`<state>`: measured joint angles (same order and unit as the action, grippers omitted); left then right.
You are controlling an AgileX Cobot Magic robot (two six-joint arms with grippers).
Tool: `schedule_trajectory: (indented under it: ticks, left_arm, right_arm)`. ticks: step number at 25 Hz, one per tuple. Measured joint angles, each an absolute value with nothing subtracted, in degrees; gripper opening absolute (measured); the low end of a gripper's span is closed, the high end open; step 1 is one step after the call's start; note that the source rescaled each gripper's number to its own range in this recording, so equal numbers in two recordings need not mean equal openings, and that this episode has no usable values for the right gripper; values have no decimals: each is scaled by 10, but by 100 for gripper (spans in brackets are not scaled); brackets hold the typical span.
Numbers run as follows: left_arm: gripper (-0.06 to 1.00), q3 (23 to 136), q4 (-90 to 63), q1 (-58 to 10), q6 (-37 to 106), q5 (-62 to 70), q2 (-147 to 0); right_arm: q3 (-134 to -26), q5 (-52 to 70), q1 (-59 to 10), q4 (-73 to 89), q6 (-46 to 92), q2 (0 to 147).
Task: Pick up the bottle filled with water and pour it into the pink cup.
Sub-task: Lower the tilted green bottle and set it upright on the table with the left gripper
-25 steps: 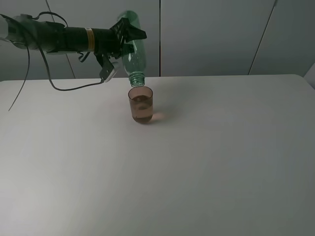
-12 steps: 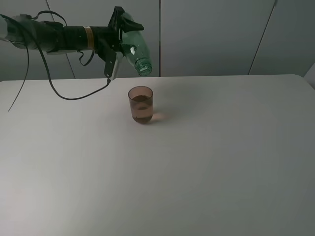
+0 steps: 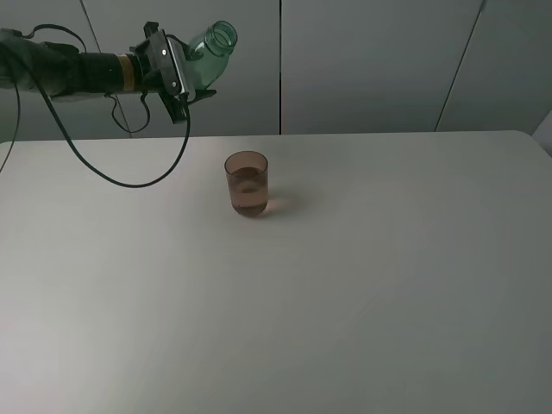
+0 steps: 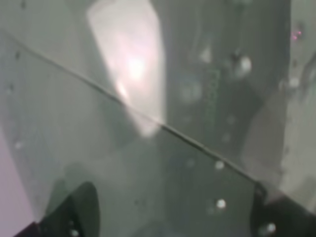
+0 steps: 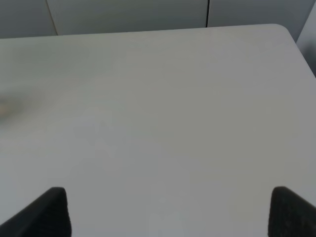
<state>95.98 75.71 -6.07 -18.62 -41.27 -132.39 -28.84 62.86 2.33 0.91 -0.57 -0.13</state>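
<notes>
Upper left: left gripper [image 3: 177,65] clamped on the bottle [image 3: 211,45], mouth tilted up, base hidden behind it. Upper centre, well apart: pink cup [image 3: 247,183], upright. Of right gripper [image 5: 165,210] only the tips show, spread wide.

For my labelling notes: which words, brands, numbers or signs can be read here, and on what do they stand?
No text can be read.
The bottle shows a faint greenish mark in the left wrist view, too blurred to read.
The pink cup and the table show no print.
</notes>
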Motion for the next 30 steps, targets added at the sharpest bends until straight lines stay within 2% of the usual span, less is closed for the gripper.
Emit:
schedule_trajectory:
  ticks: [2,5,11,17,21,30]
  left_arm:
    - [0,934,743,-47,-279,-413,-1308]
    - [0,871,683,-26,-322,-428,-1280]
    - [0,692,484,-1,-264,-452,-1200]
    - [0,562,335,15,-204,-511,-1179]
    - [0,536,272,17,-145,-542,-1185]
    - [0,524,246,17,-129,-610,-1248]
  right_arm:
    - [-288,629,23,9,-6,-1]
    - [-288,629,23,9,-6,-1]
    - [-288,629,23,9,-6,-1]
    - [-288,629,23,9,-6,-1]
    - [-288,629,23,9,-6,-1]
    - [-288,629,23,9,-6,-1]
